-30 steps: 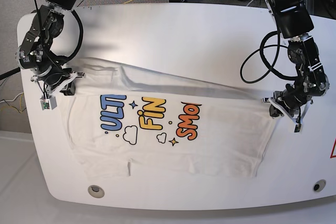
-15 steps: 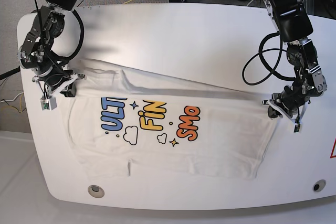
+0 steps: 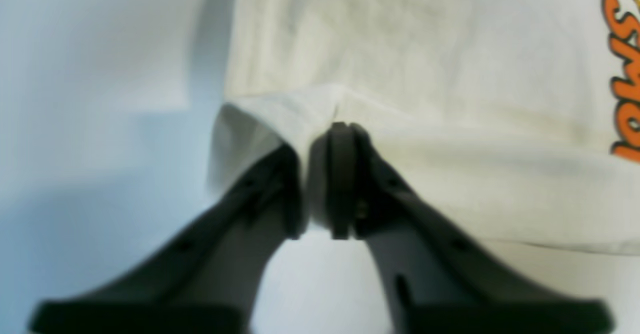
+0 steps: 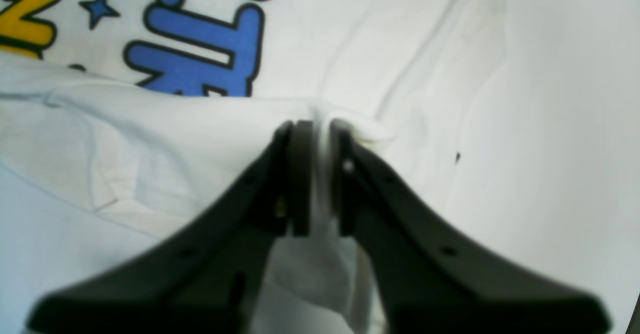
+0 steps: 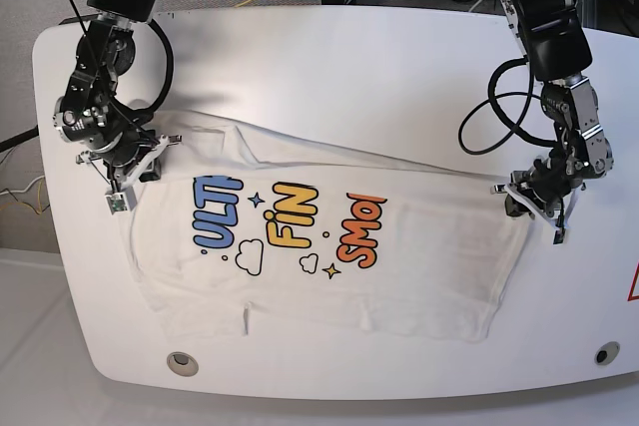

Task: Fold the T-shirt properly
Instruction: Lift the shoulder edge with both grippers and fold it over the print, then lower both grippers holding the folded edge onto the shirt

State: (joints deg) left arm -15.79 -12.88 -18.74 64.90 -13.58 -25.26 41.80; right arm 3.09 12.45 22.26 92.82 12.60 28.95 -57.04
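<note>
One fold down — more to go
Your large white cotton printed T-shirt (image 5: 319,236) lies on the white worktop (image 5: 349,67), top edge folded over; left end effector (image 3: 317,179) and right end effector (image 4: 315,174) each pinch a corner — side folds remain.

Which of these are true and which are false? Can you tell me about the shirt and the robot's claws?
1. The shirt lies on a white table. True.
2. The shirt is rolled into a ball. False: it lies spread out, partly folded, with the print showing.
3. The left gripper has shirt cloth between its fingers. True.
4. The right gripper is far away from the shirt. False: cloth sits between its fingers too.
5. The orange letters are nearest the right gripper. False: the blue letters are nearest it; the orange ones are nearer the left gripper.
</note>
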